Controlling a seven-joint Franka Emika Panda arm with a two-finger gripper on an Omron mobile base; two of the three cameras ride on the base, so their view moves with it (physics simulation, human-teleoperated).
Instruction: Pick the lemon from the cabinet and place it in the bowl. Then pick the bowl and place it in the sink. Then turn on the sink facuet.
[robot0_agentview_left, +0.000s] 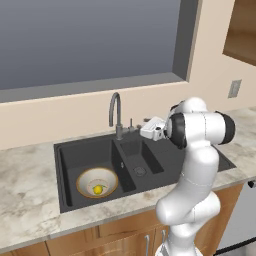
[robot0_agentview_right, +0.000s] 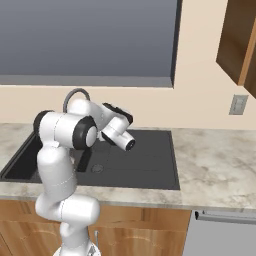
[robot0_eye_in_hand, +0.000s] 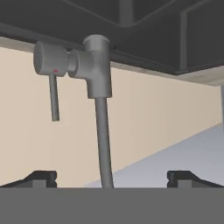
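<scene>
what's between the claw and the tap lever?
Nothing. In the hand view the open claw faces the tap, with only bare air up to its lever. The view is rolled upside down.

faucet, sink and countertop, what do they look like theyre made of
The sink facuet looks like brushed or matte grey metal: even grey, no sharp glints. The sink looks like dark matte composite or coated metal: near black, flat sheen; hard to say which. The countertop looks like polished stone, perhaps marble or granite: pale with mottled grey veining. All rendered, so these are guesses.
</scene>
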